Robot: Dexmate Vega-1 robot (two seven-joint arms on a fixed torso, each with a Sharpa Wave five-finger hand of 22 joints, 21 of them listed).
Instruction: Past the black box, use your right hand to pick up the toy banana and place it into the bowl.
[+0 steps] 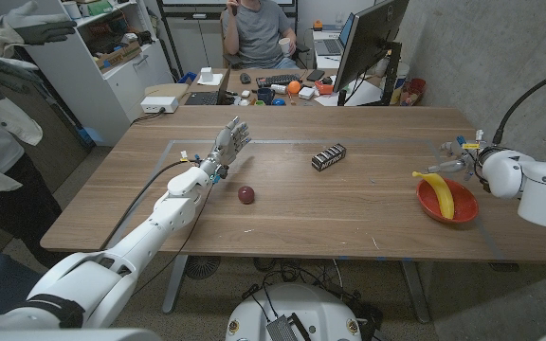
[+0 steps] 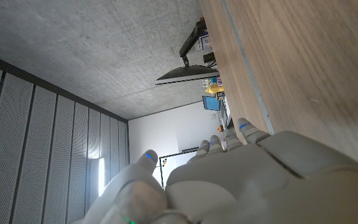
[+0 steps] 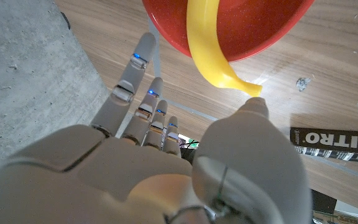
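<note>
My right hand (image 1: 460,158) is open, fingers spread, holding nothing. It sits just beside the red bowl (image 1: 431,206), near the table's right edge. The toy banana (image 1: 439,189) lies in the bowl, and one end sticks out over the rim toward my hand. I think my thumb (image 3: 248,146) is just off that end, but the close view is too tight to be sure. The black box (image 1: 329,156) is well apart, mid-table. My left hand (image 1: 227,144) is open over the wood, near a small dark red ball (image 1: 245,195).

Glossy plastic banana (image 1: 441,190), speckled glossy red bowl (image 1: 429,206), matt wooden table (image 1: 349,204).
</note>
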